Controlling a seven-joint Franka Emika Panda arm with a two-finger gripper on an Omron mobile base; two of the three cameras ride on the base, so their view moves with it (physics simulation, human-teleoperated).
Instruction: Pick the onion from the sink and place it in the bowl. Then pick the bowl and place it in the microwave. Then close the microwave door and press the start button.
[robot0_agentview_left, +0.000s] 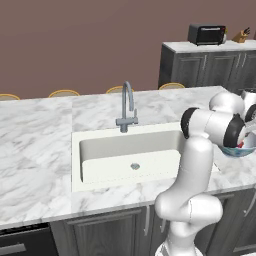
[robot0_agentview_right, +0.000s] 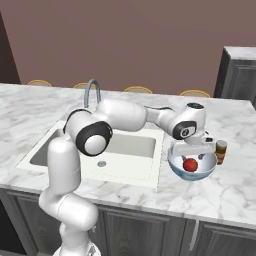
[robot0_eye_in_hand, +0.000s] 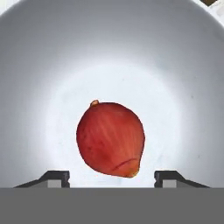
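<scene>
The red onion (robot0_eye_in_hand: 111, 139) lies on the plain white floor of the bowl (robot0_eye_in_hand: 183, 78). My gripper (robot0_eye_in_hand: 112, 179) hangs just over it, open, one fingertip on each side of the onion without touching it. From the right base view the bowl (robot0_agentview_right: 175, 164), blue-patterned outside, stands on the counter right of the sink (robot0_agentview_right: 125, 145), with the onion (robot0_agentview_right: 189, 164) inside and the gripper (robot0_agentview_right: 191, 156) dipping into it. In the left base view the bowl (robot0_agentview_left: 239, 151) peeks out behind my arm. The microwave and its door are out of view.
A grey curved faucet (robot0_agentview_left: 127, 107) stands behind the sink (robot0_agentview_left: 130, 155). A small brown jar (robot0_agentview_right: 220, 151) sits right beside the bowl. A black toaster (robot0_agentview_left: 206, 34) and a knife block (robot0_agentview_left: 241, 35) stand on the far counter. Chair backs line the counter's far edge.
</scene>
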